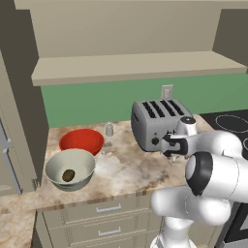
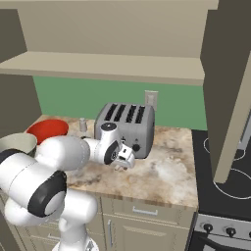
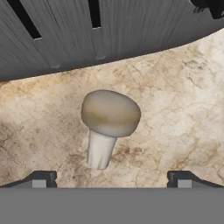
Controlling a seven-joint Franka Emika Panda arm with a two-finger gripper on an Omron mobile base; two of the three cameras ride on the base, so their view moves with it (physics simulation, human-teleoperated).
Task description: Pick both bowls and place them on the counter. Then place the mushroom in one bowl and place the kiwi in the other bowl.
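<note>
Gripper (image 3: 112,178) hangs low over the counter (image 1: 126,169) w/ jaws wide apart, nothing held; in the hand view both tips flank the mushroom (image 3: 109,120), which lies on its side on the stone just in front of the toaster (image 1: 157,121).

Step in hand, as I read it: grab the mushroom for the red bowl (image 1: 81,141).
- Stem end points toward the tips, cap toward the toaster. Come straight down and close across the cap or the cap/stem joint, not the thin stem, which could squirt out.
- It sits about midway between the tips, so little sideways correction needed.
- Toaster wall is near; keep the hand off it on descent and lift straight up before swinging toward the bowls.
- Round cap may roll, so close gently.

Count: 2 bowls, both on the counter, touching or nearly so. Red one looks empty; grey bowl (image 1: 70,168) has the kiwi (image 1: 68,175) inside. 1 mushroom, 1 kiwi, 1 toaster, 1 small shaker (image 1: 109,129) behind the red bowl.
</note>
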